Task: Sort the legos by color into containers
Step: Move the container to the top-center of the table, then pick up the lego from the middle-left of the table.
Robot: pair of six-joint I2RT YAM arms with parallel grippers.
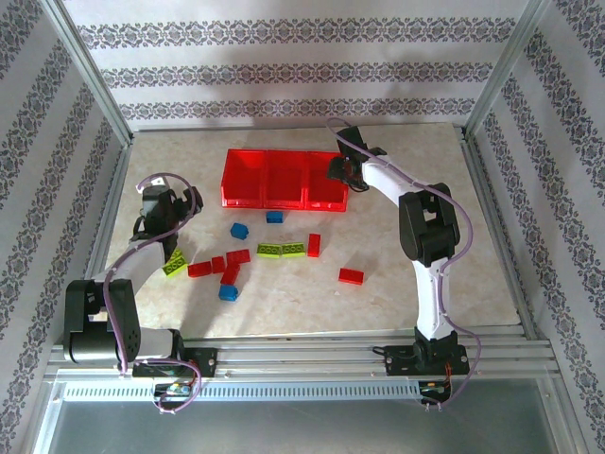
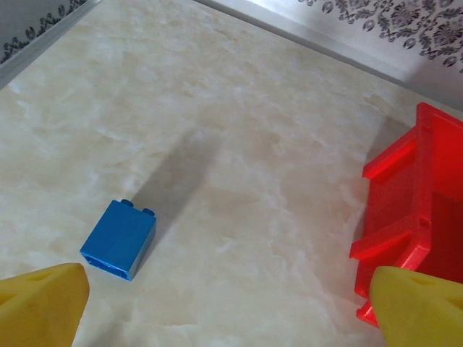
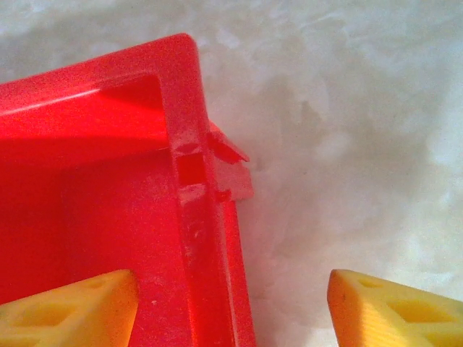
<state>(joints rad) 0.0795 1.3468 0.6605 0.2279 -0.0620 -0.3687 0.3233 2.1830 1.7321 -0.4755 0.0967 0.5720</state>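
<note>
- Fingers (image 2: 40,303) of the left gripper (image 2: 230,309) stand spread wide and empty above bare table. A blue brick (image 2: 119,240) lies just ahead, probably its next pick.
- Legos (image 1: 269,250) in red, blue and lime lie loose between the arms, on the near side of the tray and waiting to be sorted.
- Tray (image 1: 263,200) sits at the far middle, within reach of both arms.
- Right gripper (image 3: 231,318) is parted and holds nothing. It straddles the tray's right wall, one finger inside the end compartment and one outside, which looks like a drop pose. A red brick inside would be hard to make out.
</note>
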